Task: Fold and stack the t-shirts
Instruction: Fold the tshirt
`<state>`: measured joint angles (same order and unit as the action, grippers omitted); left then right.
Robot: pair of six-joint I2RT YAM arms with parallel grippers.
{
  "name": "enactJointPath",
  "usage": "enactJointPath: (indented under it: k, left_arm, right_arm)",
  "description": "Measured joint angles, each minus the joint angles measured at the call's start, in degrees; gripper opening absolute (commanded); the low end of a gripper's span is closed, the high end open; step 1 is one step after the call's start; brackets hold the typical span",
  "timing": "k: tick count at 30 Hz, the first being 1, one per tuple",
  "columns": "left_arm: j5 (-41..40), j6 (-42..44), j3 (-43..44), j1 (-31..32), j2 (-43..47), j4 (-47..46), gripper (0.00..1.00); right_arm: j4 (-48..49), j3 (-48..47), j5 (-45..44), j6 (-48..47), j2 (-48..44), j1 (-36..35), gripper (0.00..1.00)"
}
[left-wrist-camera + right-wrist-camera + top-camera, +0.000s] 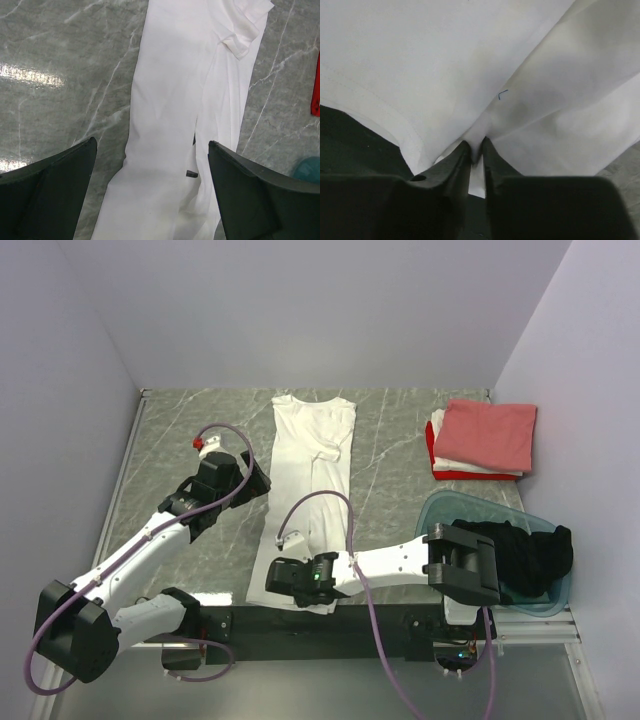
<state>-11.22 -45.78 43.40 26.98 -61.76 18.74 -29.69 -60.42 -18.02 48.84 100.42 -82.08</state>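
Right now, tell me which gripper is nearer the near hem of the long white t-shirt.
Right. The right gripper is pinched on that hem of the white t-shirt; the left gripper hangs open over the shirt's left edge, farther up its length.

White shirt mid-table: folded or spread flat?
Partly folded: the white shirt lies as a long narrow strip, sleeve turned in, not yet folded crosswise.

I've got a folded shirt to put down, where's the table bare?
The table is bare between the white shirt and the stack, and far-left, beyond the left arm. Near-right is crowded: tub and right arm.
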Motion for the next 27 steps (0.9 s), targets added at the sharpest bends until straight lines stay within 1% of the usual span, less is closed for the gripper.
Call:
enactJointPath:
  k: [2, 7, 10, 13, 14, 17, 27]
  left_arm:
    - [0.00, 0.00, 0.00, 0.00, 0.00, 0.00, 0.99]
    - [0.00, 0.04, 0.00, 0.00, -0.07, 0.00, 0.99]
    - [0.00, 0.04, 0.00, 0.00, -0.46, -0.02, 0.99]
    - [0.02, 0.04, 0.00, 0.00, -0.92, -0.02, 0.99]
    - [0.04, 0.07, -0.02, 0.00, -1.03, -0.04, 0.99]
    - [0.46, 0.04, -0.04, 0.00, -1.16, -0.07, 0.99]
    - [1.44, 0.04, -0.17, 0.00, -2.27, -0.74, 0.99]
  right_arm:
    - [0.00, 0.00, -0.04, 0.07, 0.00, 0.00, 0.08]
    - [-0.11, 0.00, -0.24, -0.07, -0.02, -0.02, 0.06]
    - [-0.44, 0.00, -0.37, -0.04, -0.04, -0.07, 0.08]
    - [-1.20, 0.00, -0.42, -0.02, -0.24, -0.20, 0.14]
    - [-1.40, 0.00, -0.44, 0.02, -0.33, -0.28, 0.18]
    - [-1.75, 0.00, -0.46, 0.02, -0.79, -0.42, 0.23]
    - [-1.90, 0.00, -0.98, 0.13, -1.40, -0.66, 0.25]
